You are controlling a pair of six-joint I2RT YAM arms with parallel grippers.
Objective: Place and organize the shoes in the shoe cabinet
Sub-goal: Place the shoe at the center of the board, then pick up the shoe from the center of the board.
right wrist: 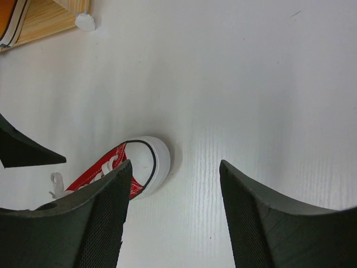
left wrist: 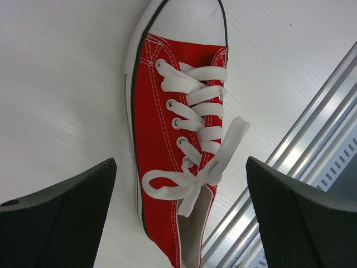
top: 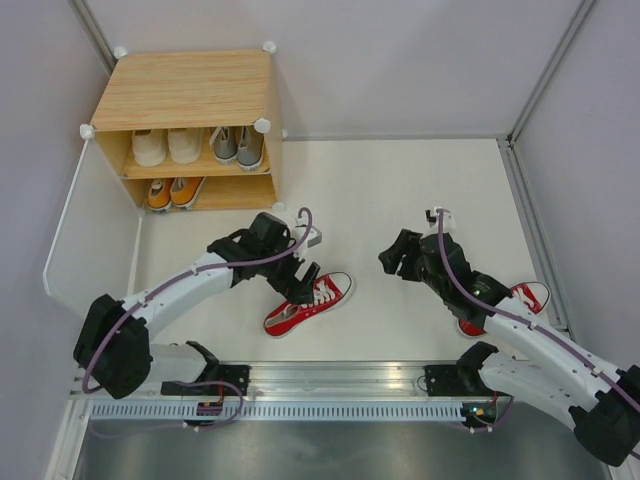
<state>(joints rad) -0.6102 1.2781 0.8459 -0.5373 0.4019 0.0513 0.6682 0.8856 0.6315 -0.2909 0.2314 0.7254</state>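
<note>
Over the red shoe | left gripper gaping, empty | right gripper parted, empty | probably light, floppy canvas; pinch at heel collar

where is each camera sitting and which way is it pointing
Top external: above and behind the bases, looking down on shoe cabinet and middle red shoe; left arm and right arm show.
Left wrist: on the left arm, slanting down onto that red shoe; own open jaws at bottom corners.
Right wrist: on the right arm, down towards the cabinet's corner; own open jaws below.
Shared: all three show that red shoe, right wrist only its toe.
</note>
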